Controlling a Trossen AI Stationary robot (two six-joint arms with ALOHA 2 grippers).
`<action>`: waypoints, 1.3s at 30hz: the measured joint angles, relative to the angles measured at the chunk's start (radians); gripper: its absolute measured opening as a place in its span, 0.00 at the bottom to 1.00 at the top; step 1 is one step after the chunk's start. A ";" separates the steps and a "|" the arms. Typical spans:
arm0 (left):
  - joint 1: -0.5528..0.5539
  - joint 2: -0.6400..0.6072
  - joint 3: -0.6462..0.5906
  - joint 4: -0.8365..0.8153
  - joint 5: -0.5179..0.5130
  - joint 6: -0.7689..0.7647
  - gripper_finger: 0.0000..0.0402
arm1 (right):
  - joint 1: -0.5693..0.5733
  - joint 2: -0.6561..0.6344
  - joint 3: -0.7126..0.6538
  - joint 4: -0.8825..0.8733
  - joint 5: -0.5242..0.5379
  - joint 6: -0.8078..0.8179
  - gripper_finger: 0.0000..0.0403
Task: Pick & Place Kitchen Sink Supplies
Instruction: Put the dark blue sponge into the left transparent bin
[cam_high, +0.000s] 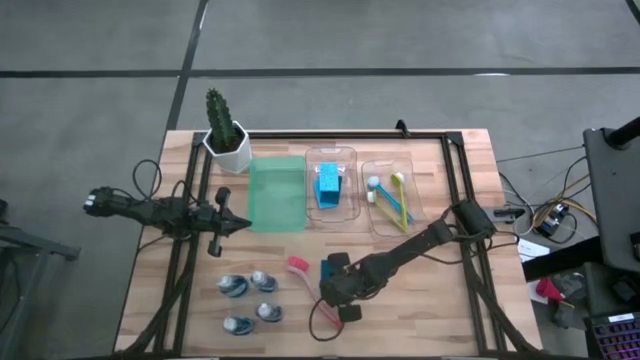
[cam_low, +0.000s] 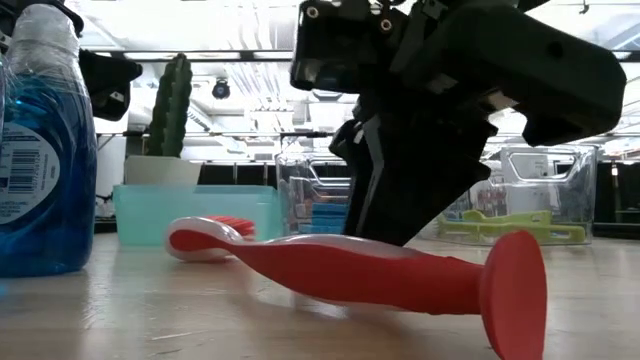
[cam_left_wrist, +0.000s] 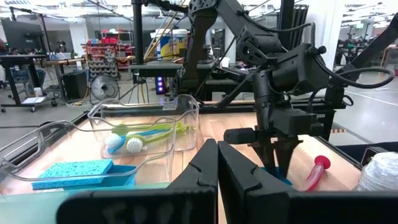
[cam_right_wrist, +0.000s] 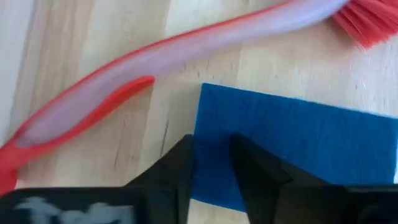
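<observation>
Left gripper waits over the counter beside the green tray, near the potted cactus. Its fingers are closed together, holding nothing.

Four blue-white bottles stand grouped on the counter's near-left area, well apart from any tray.

The pink brush lies flat on the counter just right of the bottles, bristle head toward the trays, handle curving toward the near edge.

Right gripper is lowered beside the brush, over a blue sponge lying flat on the counter. Its fingers sit narrowly parted at the sponge's edge; whether they grip it cannot be told.

A second blue sponge rests in the middle clear tray. The yellow-green and blue white-headed brushes lie in the right clear tray.
</observation>
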 joint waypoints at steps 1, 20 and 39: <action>0.000 0.000 0.000 0.000 0.000 0.000 0.01 | -0.002 0.002 -0.003 -0.004 -0.001 0.000 0.20; 0.000 -0.001 0.000 0.000 0.000 0.000 0.01 | 0.000 -0.080 0.104 -0.282 0.281 -0.089 0.02; 0.000 -0.001 0.000 0.000 0.000 0.000 0.01 | 0.015 -0.127 0.216 -0.376 0.432 -0.216 0.02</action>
